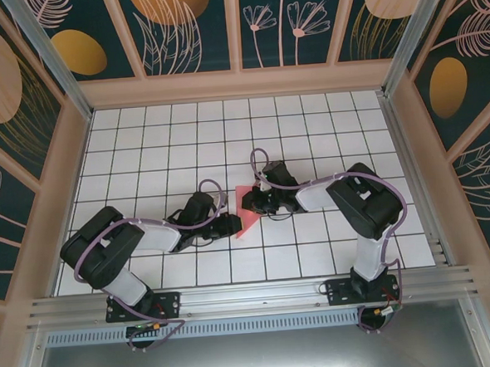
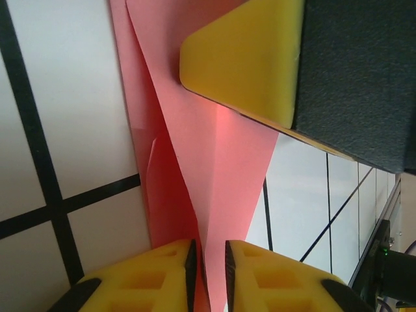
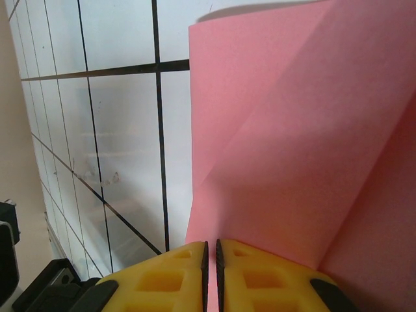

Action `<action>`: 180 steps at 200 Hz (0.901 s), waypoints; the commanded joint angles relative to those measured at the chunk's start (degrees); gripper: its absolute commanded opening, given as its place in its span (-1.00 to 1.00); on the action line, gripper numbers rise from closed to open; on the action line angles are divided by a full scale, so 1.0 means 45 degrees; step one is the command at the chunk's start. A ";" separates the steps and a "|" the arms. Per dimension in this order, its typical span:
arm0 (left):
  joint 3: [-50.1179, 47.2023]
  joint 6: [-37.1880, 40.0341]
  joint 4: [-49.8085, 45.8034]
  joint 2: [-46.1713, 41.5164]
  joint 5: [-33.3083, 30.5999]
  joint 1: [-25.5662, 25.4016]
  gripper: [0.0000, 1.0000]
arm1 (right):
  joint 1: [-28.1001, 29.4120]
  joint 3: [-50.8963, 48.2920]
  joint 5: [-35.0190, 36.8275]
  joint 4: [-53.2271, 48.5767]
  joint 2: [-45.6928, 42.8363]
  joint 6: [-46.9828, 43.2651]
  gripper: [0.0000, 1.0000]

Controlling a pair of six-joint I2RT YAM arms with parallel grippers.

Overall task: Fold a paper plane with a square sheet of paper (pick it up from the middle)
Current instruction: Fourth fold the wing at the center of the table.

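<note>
The salmon-pink sheet of paper is folded into a creased, pointed shape and sits between both grippers at the middle of the table. In the left wrist view the paper narrows toward my left gripper. Its pads stand slightly apart, with the paper's ridge loose in the gap. My right gripper is shut on an edge of the paper, and one of its yellow fingers lies over the paper's wide end. From above, the left gripper and right gripper nearly meet.
The white gridded table is boxed in by patterned walls on three sides. An aluminium rail carrying both arm bases runs along the near edge. Open tiles lie behind and to either side of the arms.
</note>
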 commanded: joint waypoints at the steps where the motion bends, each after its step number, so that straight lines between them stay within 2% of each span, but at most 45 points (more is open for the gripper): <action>1: -0.0129 0.0240 -0.1388 -0.0437 0.0062 -0.0083 -0.52 | 0.0077 0.0147 0.0602 -0.0876 0.0548 -0.0299 -0.67; 23: -0.0039 0.0304 -0.1909 -0.1214 -0.0108 -0.0068 -0.43 | 0.0080 0.0118 0.0636 -0.0942 0.0564 -0.0320 -0.68; 54: 0.0144 0.0410 -0.2254 -0.1205 -0.0138 -0.0098 -0.44 | 0.0096 0.0089 0.0651 -0.0962 0.0578 -0.0332 -0.68; 154: 0.0059 0.0352 -0.2306 -0.0742 -0.0083 -0.0093 -0.89 | 0.0128 0.0081 0.0695 -0.1069 0.0529 -0.0351 -0.68; 180: -0.0047 0.0410 -0.2279 -0.0479 0.0157 -0.0120 -0.91 | 0.0125 0.0090 0.0705 -0.1088 0.0620 -0.0349 -0.68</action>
